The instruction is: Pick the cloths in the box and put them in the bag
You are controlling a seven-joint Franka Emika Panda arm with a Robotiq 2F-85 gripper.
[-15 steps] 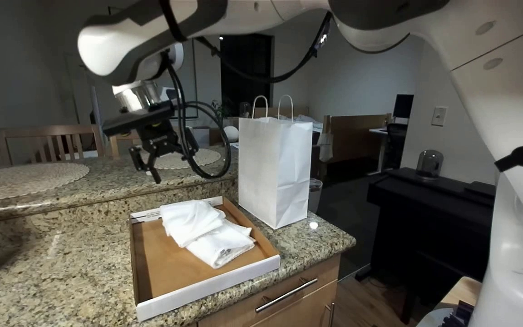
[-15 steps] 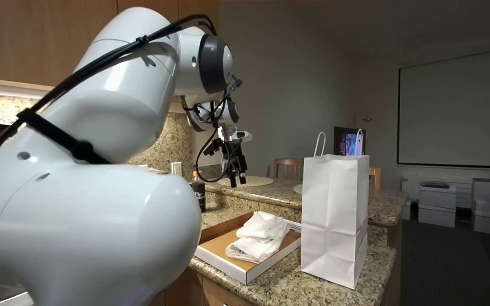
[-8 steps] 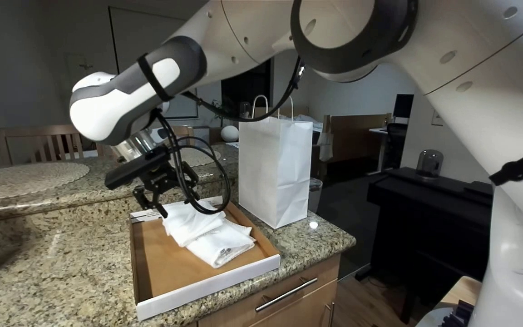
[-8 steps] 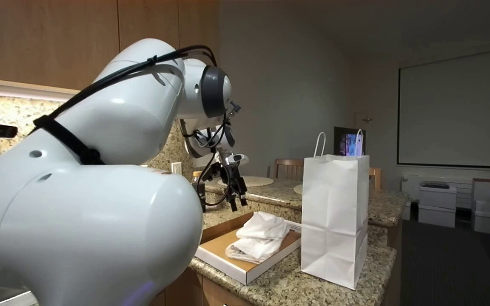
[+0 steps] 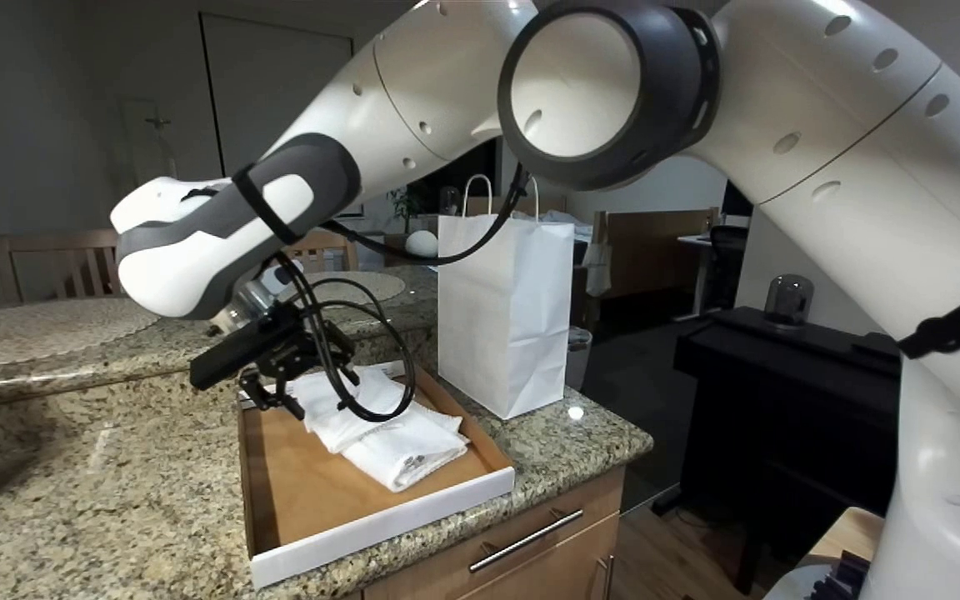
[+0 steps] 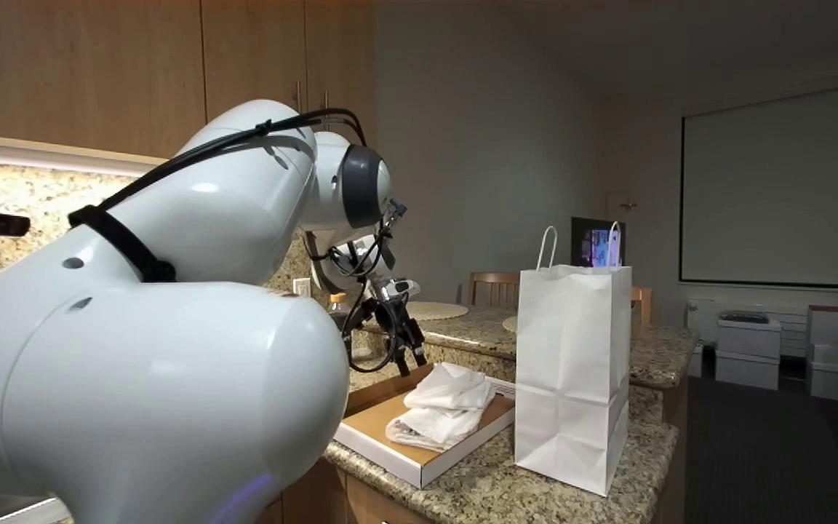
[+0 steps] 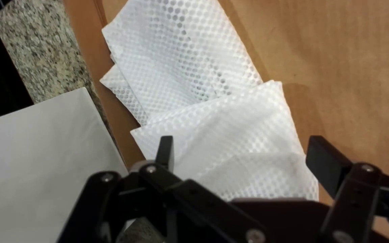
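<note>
Cloths [image 7: 187,77] lie in the box [image 5: 297,492] — the gripper [image 7: 244,156] above, fingers [image 7: 326,165] wide apart.

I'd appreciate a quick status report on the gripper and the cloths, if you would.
Gripper open, holding nothing. Cloths overlapping in the box, not gripped. Bag upright beside the box; no obstruction seen in wrist view.

Arm [image 6: 201,211] is glossy white with dark-grey joint rings [image 6: 363,185]; black cables [image 6: 244,136] and straps [image 6: 124,244]; hand [image 7: 243,155] is black, screws [image 7: 255,235] silvery.

White mesh cloths [image 7: 211,111], folded, overlapping in shallow cardboard box [image 5: 305,483]; white paper bag [image 5: 492,317] upright just beside.
</note>
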